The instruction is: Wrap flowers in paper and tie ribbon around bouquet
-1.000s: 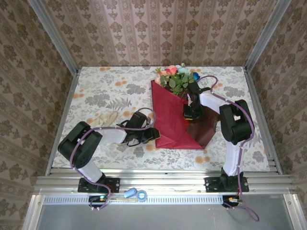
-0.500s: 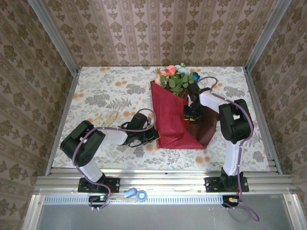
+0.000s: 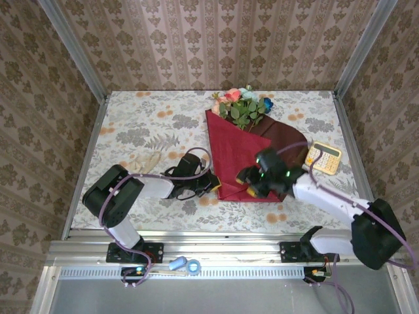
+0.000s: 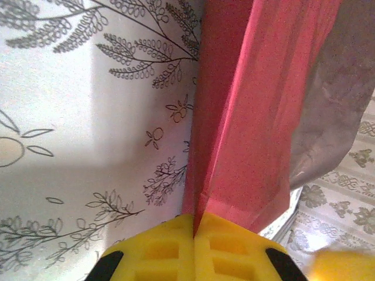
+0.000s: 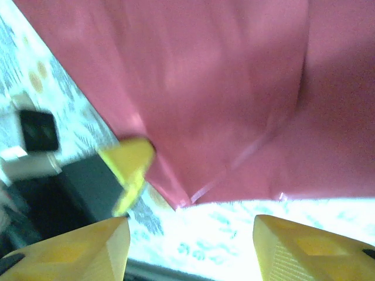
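Observation:
The crimson paper (image 3: 236,154) lies folded over the flowers (image 3: 241,104), whose pink, blue and green heads poke out at its far end. My left gripper (image 3: 214,187) is shut on the paper's lower left edge. In the left wrist view its yellow fingertips (image 4: 195,237) pinch a fold of the paper (image 4: 252,117). My right gripper (image 3: 246,183) hovers open over the paper's near tip. In the right wrist view its open gripper (image 5: 187,246) frames the pointed corner of the paper (image 5: 234,88) and bare tablecloth. The cream ribbon (image 3: 144,161) lies behind the left arm.
A yellow and white calculator (image 3: 324,157) sits right of the paper. The darker underside of the sheet (image 3: 288,140) spreads to the right. Metal posts and walls close in the floral tablecloth (image 3: 144,124).
My right arm has swung from beside the flowers down to the paper's near tip and its jaws have opened, uncovering the calculator. The left gripper has closed on the paper's edge.

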Action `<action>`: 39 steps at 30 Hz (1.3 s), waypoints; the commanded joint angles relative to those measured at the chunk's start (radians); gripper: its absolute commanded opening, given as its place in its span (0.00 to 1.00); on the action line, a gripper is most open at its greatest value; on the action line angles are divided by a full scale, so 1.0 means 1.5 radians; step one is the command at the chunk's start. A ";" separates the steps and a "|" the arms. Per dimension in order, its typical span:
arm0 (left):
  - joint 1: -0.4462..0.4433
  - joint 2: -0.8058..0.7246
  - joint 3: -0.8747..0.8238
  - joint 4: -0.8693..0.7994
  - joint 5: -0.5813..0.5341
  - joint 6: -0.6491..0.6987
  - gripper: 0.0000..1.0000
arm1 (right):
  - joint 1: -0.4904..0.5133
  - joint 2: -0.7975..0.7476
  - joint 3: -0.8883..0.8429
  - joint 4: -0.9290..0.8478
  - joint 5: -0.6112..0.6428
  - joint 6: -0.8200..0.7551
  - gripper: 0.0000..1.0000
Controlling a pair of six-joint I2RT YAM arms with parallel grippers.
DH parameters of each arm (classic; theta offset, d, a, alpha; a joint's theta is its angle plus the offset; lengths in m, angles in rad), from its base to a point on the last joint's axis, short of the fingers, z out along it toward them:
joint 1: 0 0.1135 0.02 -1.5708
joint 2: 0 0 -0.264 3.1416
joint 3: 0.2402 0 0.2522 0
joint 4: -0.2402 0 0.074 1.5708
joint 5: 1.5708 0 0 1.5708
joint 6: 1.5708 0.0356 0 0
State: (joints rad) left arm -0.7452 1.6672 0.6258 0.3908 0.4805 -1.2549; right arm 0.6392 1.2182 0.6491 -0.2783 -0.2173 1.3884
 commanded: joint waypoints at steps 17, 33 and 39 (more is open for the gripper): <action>0.019 0.009 -0.004 0.024 0.067 -0.063 0.00 | 0.316 0.210 -0.183 0.649 0.488 0.650 0.65; 0.038 0.013 -0.008 0.022 0.098 -0.059 0.00 | 0.329 0.362 -0.178 0.826 0.610 0.696 0.25; 0.051 0.013 -0.010 0.014 0.101 -0.046 0.00 | 0.329 0.330 -0.170 0.775 0.617 0.705 0.00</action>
State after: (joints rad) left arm -0.6807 1.6768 0.6220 0.4175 0.5972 -1.3430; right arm 1.1351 1.7412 0.3809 0.9394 0.6212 2.0869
